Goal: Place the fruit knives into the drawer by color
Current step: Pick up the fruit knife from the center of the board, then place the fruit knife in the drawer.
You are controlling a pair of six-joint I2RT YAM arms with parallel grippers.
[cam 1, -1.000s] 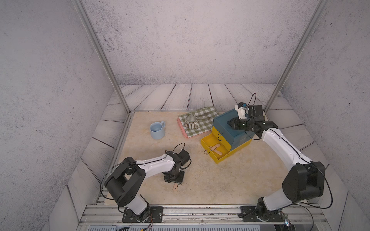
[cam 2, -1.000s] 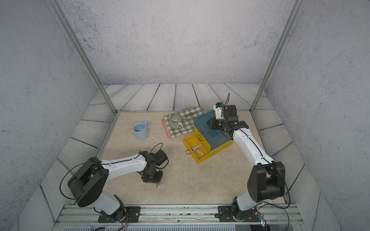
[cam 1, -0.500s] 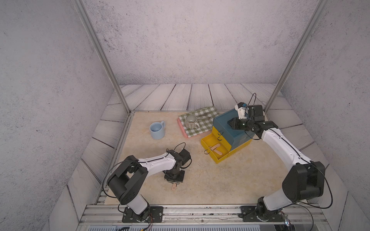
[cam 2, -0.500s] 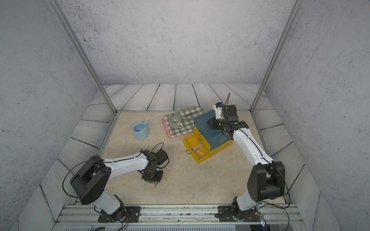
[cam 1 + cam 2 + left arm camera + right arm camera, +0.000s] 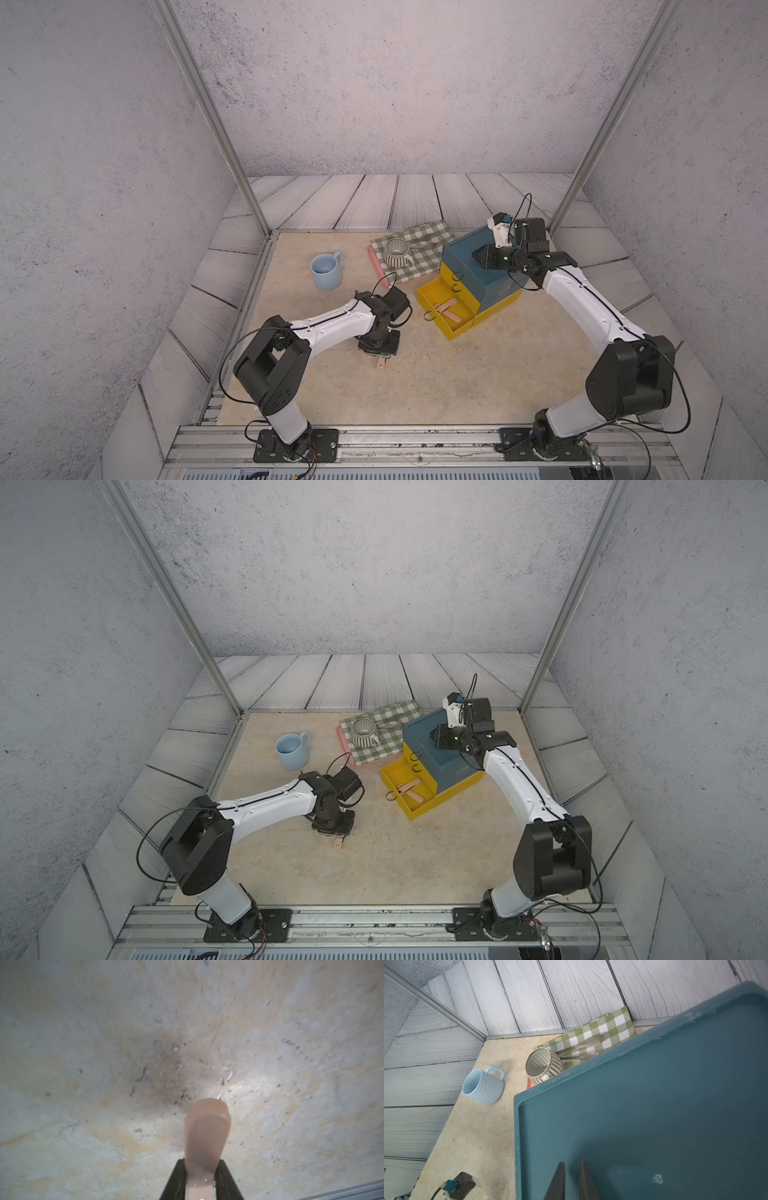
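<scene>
Fruit knives are mostly out of sight here: you can count only three, all peach-pink. Two peach-pink knives (image 5: 446, 311) lie crossed in the bottom yellow drawer (image 5: 455, 332), which stands pulled out just right of centre in both top views. The third peach-pink knife (image 5: 207, 1126) is clamped between the fingers of your left gripper (image 5: 202, 1178), low over the table (image 5: 478, 374) at lower centre of the top views. Its rounded end pokes out, and you cannot tell whether it touches the surface. Your right gripper (image 5: 572, 1164) is at the teal top of the drawer chest (image 5: 459, 249), fingers drawn almost together with nothing between them. No mint-green or olive-grey knife shows on the table, and the two upper drawers are closed. Those colours are probably stowed already, though that is only a judgement. What looks left: carry this pink knife into the open drawer, then push it closed.
</scene>
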